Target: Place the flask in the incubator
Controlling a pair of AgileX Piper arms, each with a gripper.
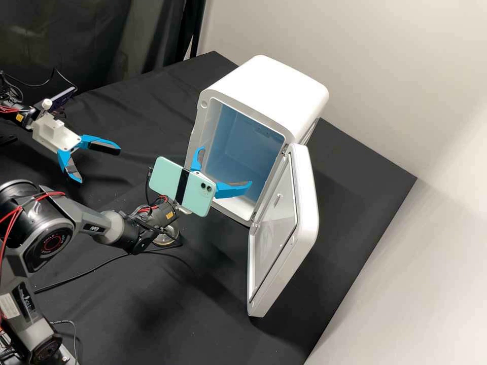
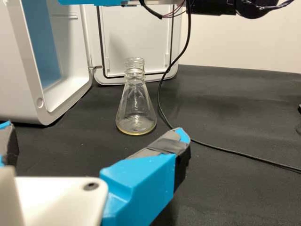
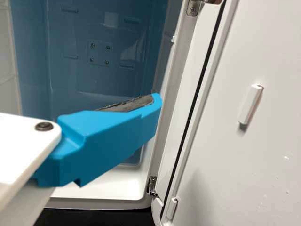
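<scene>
A clear conical flask (image 2: 136,101) with a little yellowish liquid in it stands upright on the black bench in front of the white incubator (image 1: 274,91). The incubator's door (image 1: 297,213) hangs wide open and its blue inside (image 3: 94,56) is bare. In the high view the flask's base (image 1: 166,239) peeks out under the right arm's wrist. My right gripper (image 1: 227,166) is open at the incubator's mouth, with one blue finger (image 3: 113,136) inside the opening and nothing held. Well back from the flask, my left gripper (image 1: 99,165) hovers open and empty at the left of the bench, facing the flask.
A mint-green phone (image 1: 185,185) is mounted on the right arm's wrist. A black cable (image 2: 235,150) runs over the bench beside the flask. The bench's edge (image 1: 355,284) lies close behind the open door, next to a white wall.
</scene>
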